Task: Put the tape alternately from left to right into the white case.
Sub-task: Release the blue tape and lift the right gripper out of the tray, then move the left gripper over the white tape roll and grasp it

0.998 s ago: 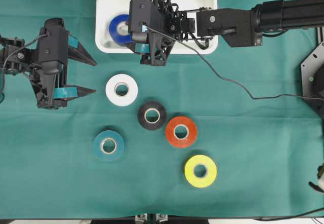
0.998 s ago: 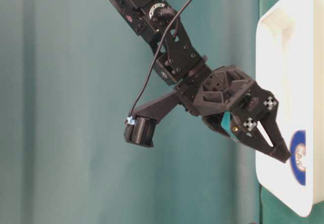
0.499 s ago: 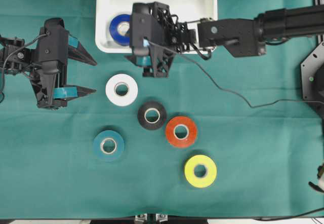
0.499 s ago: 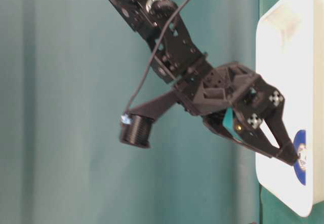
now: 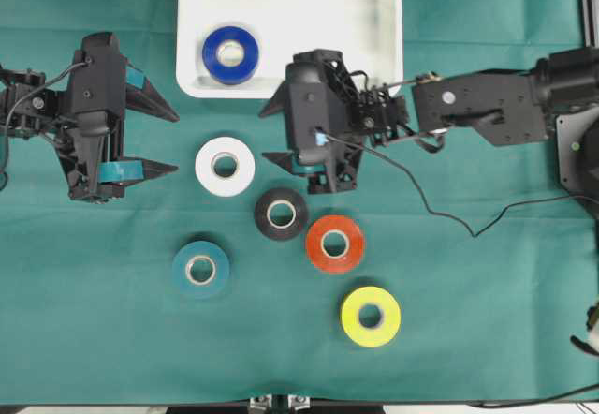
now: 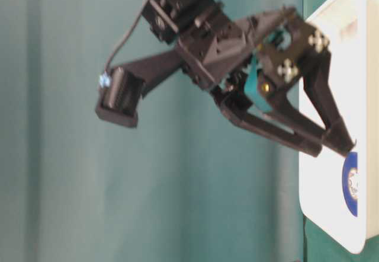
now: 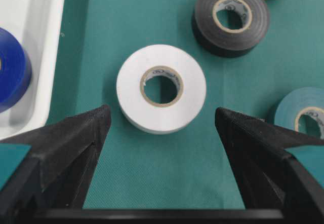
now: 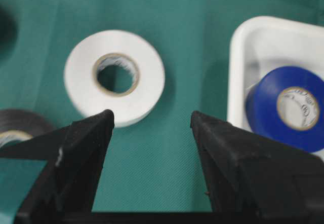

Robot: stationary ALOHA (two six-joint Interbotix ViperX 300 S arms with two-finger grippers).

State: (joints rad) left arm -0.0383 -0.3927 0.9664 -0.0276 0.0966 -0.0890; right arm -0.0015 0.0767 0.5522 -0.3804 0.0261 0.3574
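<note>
The blue tape (image 5: 230, 54) lies flat in the white case (image 5: 309, 11), near its front left corner. On the green cloth lie the white tape (image 5: 225, 165), black tape (image 5: 282, 213), red-orange tape (image 5: 335, 243), teal tape (image 5: 200, 269) and yellow tape (image 5: 371, 316). My right gripper (image 5: 265, 136) hovers open and empty just in front of the case, right of the white roll. My left gripper (image 5: 173, 140) is open and empty to the left of the white roll. The left wrist view has the white tape (image 7: 131, 89) just ahead of the left gripper (image 7: 161, 111).
The right arm and its cable (image 5: 449, 203) stretch across the cloth from the right side. In the right wrist view the white tape (image 8: 147, 82) lies ahead on the left and the blue tape (image 8: 266, 107) in the case (image 8: 238, 72) on the right.
My right gripper has drawn back from over the case's front left corner, down and to the right onto the cloth side. The blue roll stays in the case. The left arm has not moved.
</note>
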